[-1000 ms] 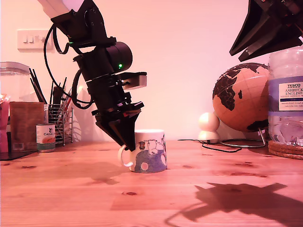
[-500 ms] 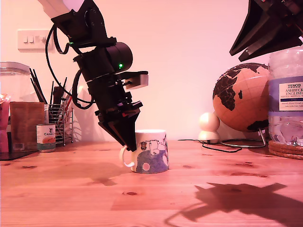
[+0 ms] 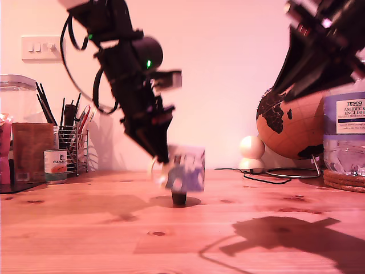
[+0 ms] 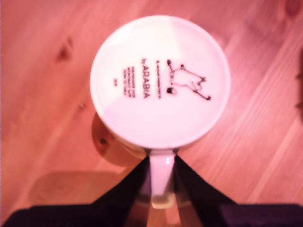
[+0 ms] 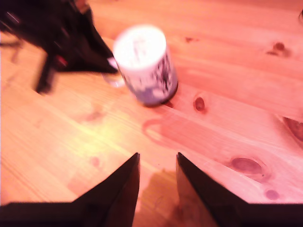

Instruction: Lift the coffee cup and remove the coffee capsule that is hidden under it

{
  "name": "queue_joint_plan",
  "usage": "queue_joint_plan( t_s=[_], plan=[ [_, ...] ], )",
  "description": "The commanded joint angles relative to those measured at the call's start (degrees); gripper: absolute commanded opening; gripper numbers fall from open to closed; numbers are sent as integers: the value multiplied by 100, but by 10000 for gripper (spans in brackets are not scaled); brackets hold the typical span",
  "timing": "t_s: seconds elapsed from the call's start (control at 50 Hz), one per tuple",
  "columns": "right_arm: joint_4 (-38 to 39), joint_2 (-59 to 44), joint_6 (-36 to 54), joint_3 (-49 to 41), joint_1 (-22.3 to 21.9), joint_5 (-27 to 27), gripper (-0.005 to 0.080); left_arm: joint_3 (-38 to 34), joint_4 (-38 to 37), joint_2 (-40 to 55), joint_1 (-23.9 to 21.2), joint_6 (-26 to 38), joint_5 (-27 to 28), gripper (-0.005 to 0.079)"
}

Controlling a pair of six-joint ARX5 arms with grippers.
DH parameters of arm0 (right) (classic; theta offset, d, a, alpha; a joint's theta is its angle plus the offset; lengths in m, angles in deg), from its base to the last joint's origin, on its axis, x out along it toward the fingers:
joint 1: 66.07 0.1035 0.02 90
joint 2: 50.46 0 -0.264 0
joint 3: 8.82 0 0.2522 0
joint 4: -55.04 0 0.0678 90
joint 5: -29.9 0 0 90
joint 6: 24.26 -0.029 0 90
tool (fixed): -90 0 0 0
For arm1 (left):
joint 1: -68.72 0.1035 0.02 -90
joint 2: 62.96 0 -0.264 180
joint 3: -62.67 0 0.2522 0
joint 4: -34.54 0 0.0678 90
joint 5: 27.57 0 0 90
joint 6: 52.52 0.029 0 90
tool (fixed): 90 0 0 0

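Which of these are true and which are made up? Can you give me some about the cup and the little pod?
1. The cup is off the table. True.
2. My first gripper holds the cup by its handle. True.
3. The capsule sits inside the cup. False: it stands on the table below the cup.
4. My second gripper holds the capsule. False: it is open and holds nothing.
5. The cup is upside down. True.

Cup [image 3: 186, 168] held above capsule [image 3: 179, 198] on table [image 3: 85, 228]; globe [image 3: 291, 120] at exterior view's right.
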State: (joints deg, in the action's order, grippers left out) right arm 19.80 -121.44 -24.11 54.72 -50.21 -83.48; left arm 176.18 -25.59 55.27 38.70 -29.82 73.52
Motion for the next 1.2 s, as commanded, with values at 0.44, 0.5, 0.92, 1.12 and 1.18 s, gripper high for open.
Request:
queue_joint_plan(
  t_s=[0.44,0.5,0.92,1.12,1.18],
  plan=[
    [1036,-1010,33,33,514,-2,218,776,-164,-138,13,26,114,-20],
    [1145,-1091,33,33,584,0,218,866,-166,-136,31,26,201,-20],
    [1495,-1298,31,33,780,2,218,1023,-72,-136,179,24,240,-20],
    [1530,-1298,31,33,813,0,218,1023,166,-136,278,4,238,-20],
    [1596,-1298,15,33,844,2,219,1023,118,-136,321,-20,236,-20]
  ],
)
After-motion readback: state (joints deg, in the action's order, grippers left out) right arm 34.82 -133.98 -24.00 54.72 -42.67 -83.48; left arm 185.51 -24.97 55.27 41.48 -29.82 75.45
